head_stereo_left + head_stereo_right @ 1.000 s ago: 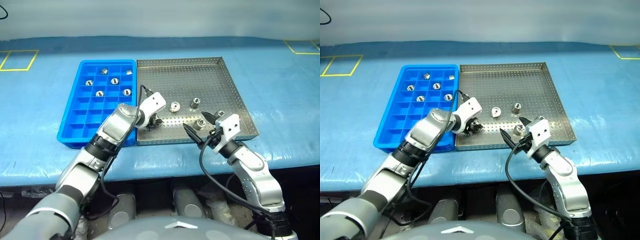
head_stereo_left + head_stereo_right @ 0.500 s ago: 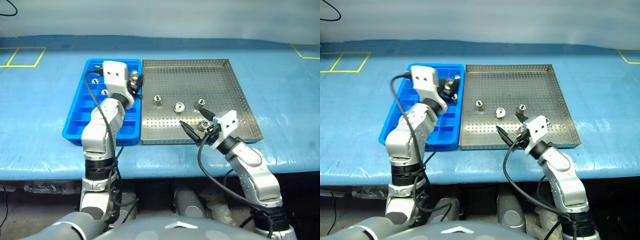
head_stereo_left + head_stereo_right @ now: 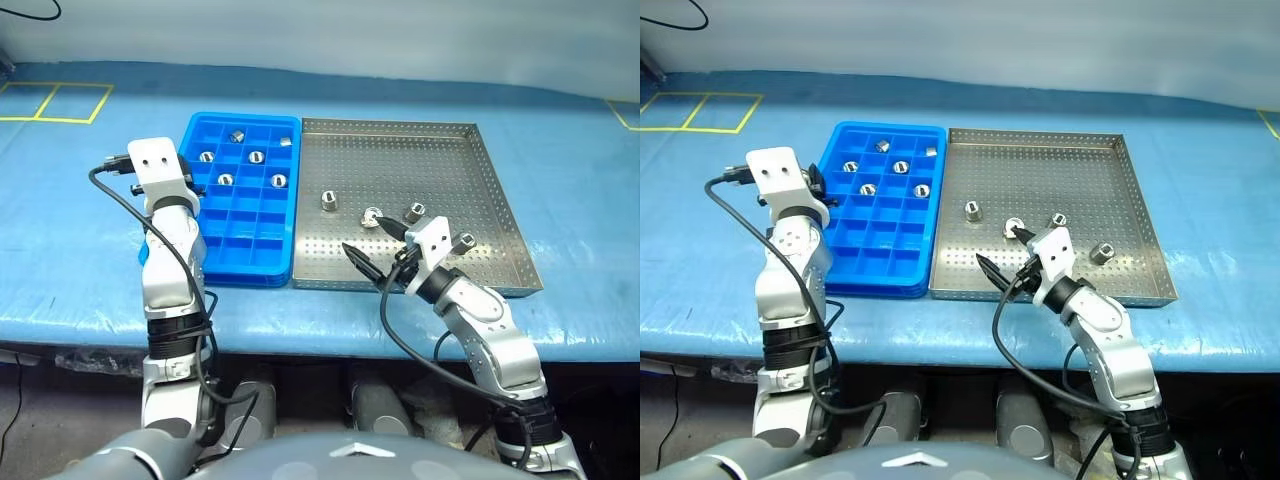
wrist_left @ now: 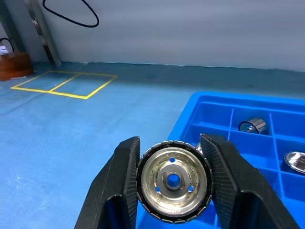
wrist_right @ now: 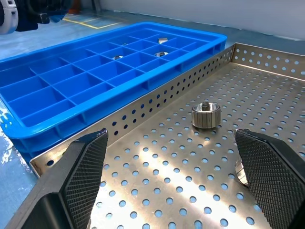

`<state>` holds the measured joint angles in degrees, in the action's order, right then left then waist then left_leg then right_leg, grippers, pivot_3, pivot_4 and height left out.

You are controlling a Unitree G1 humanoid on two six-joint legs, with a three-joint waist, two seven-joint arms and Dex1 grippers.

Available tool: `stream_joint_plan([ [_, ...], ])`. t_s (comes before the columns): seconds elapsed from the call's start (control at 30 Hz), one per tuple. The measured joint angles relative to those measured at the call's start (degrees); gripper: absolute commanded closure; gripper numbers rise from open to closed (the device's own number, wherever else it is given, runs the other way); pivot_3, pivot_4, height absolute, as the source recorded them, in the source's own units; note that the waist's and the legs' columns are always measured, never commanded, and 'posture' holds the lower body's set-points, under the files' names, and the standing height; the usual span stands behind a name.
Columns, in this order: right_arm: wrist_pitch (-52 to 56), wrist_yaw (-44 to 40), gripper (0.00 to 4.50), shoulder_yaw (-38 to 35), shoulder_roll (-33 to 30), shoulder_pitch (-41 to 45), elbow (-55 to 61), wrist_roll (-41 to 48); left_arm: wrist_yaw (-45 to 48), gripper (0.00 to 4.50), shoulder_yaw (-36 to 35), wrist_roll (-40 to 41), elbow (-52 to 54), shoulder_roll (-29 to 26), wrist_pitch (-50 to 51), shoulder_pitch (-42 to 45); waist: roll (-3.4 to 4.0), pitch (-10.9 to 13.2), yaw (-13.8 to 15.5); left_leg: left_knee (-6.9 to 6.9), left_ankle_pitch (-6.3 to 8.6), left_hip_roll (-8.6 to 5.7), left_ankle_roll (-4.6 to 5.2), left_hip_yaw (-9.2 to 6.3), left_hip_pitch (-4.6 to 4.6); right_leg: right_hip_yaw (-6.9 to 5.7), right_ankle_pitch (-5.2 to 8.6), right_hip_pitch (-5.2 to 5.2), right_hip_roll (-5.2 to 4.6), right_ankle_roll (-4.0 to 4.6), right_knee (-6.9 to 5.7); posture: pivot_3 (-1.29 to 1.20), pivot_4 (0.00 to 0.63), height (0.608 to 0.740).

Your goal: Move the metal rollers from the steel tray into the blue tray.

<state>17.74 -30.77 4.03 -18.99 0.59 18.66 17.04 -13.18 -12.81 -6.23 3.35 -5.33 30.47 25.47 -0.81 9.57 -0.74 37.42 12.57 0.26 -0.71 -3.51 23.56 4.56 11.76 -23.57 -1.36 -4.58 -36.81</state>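
Since the earlier frame the left arm has swung out of the steel tray (image 3: 500,190), crossed the blue tray (image 3: 235,262) and now stands at that tray's outer left edge. One roller that lay at the steel tray's near left corner is gone from there.

Left gripper (image 4: 172,179): jaws pinching a roller (image 4: 174,180) by its ribbed side, hollow centre facing the wrist camera, so its axis runs along the fingers. The blue tray lies ahead and toward the robot's right of the jaws; six rollers already sit in its far compartments (image 3: 256,157).

Right gripper (image 3: 374,250): jaws spread wide, nothing between them, hovering low over the steel tray's near edge. Four rollers remain there; the nearest (image 5: 206,114) is partly hidden behind the right finger, and another stands upright, farther ahead and between the fingers.

Judgement: the coming move is a placement, turning on bringing the held roller back rightward over an empty cell.
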Motion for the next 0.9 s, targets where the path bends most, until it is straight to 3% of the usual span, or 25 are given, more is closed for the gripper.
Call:
stream_joint_plan([
  [0.37,0.0,1.2,0.00,0.2,0.3,-2.4,2.2,-0.4,3.7,2.78,1.6,0.9,-12.8,-2.8,-3.5,1.3,0.00,0.0,-1.1,0.00,0.00,0.01,-0.01,0.01,0.01,-0.03,0.00,-0.02,0.00,0.00,0.00,-0.06,0.150,0.740],
  [0.57,-0.1,2.1,0.00,0.1,0.9,-3.1,2.3,-0.7,4.4,0.83,2.9,0.6,-13.1,-3.5,-3.5,1.4,0.00,0.0,-1.8,-0.01,0.00,0.02,-0.01,0.01,0.01,-0.01,0.00,-0.04,-0.01,0.00,-0.01,-0.06,0.150,0.740],
  [0.73,-0.1,2.9,0.00,-0.1,1.6,-1.7,2.3,-0.5,5.4,0.83,4.1,0.8,-7.6,-3.4,-3.8,-0.7,0.00,0.0,-2.0,-0.01,-0.02,0.03,-0.03,0.01,-0.01,-0.02,0.00,-0.02,-0.01,0.00,-0.05,-0.04,0.150,0.740],
  [0.9,-0.1,3.4,0.00,-0.5,1.7,-0.7,2.0,-0.4,17.3,0.83,9.3,5.6,-0.3,-4.4,-3.7,-0.2,-0.01,0.0,-1.3,0.00,-0.02,0.00,-0.03,0.01,0.02,-0.02,0.00,-0.01,-0.02,0.01,-0.02,-0.05,0.150,0.740],
])
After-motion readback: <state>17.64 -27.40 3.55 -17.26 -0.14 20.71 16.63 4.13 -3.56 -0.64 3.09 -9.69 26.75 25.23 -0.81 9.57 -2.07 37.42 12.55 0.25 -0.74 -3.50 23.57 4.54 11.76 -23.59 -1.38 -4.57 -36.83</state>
